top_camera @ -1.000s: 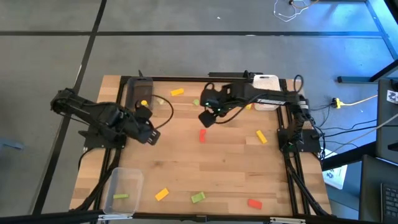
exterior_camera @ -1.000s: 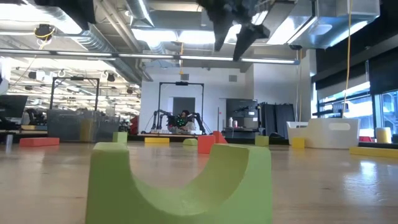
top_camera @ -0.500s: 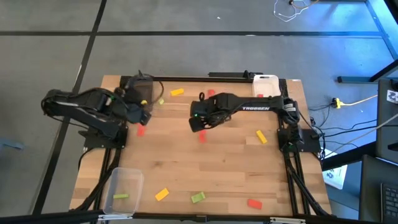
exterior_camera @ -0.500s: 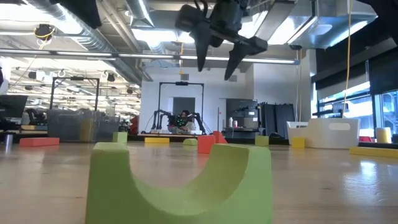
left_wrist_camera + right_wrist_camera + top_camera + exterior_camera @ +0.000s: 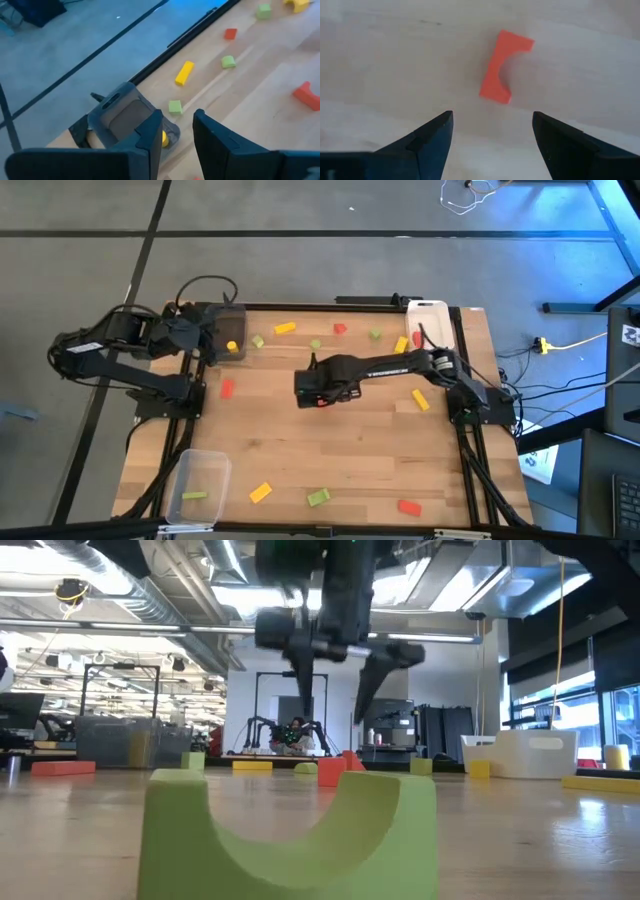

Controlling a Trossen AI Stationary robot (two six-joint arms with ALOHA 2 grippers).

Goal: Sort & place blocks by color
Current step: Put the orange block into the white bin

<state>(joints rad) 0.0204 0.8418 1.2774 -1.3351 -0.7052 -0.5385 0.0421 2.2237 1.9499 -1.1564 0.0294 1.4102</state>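
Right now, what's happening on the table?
The right end effector hangs open above a red block near the table's middle, holding nothing. The left end effector is over the dark grey tray at the far left corner, where a yellow block lies. Other blocks are scattered across the wood, and one green piece sits in the clear tray.

The right arm reaches to frame center, its gripper (image 5: 303,388) spread wide. The left gripper (image 5: 203,340) sits upper left, fingers parted and empty.
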